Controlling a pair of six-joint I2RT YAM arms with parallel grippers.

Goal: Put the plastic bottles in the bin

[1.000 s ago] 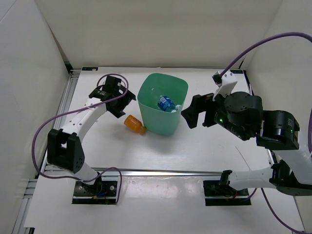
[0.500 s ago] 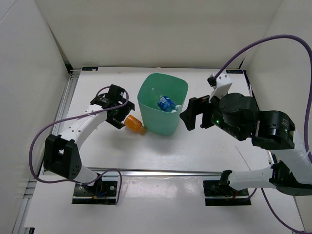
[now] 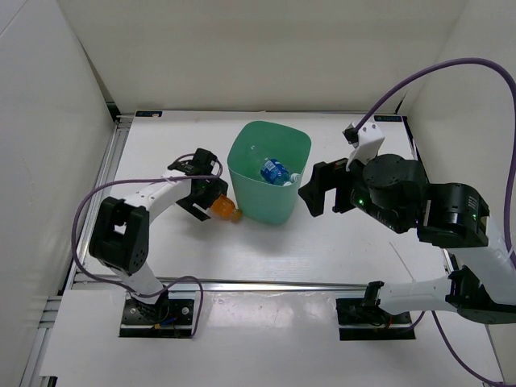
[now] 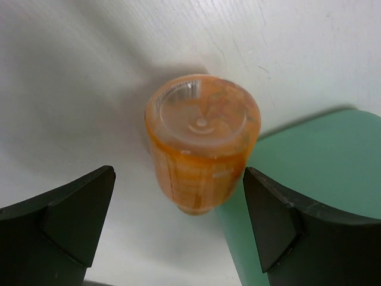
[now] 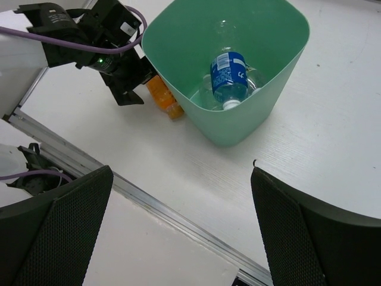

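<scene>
Risk, slip: I judge the orange bottle (image 3: 222, 207) could squirt out from the fingers on closing; its body is round and smooth and lies loose on the table (image 3: 339, 242)
Risk, snag: the finger on the bin side sits just beside the bin (image 3: 266, 211) wall; a skewed approach could catch it or shove the bin
Risk, lift: the bottle must rise over the rim (image 3: 242, 149); a shallow grip near its base may let it tip out
Left gripper (image 3: 206, 200): jaws spread wide, one finger either side of the orange bottle; neither touches it in the wrist view; holds nothing
Right gripper (image 3: 310, 193): jaws spread wide; empty; hovers just right of the bin, above the table
Orange bottle, place: on its side at the bin's near-left wall, touching it; base towards my left wrist camera
Bin, contents: blue-labelled bottle (image 3: 275, 171) inside with clear bottles; their count I cannot tell
</scene>
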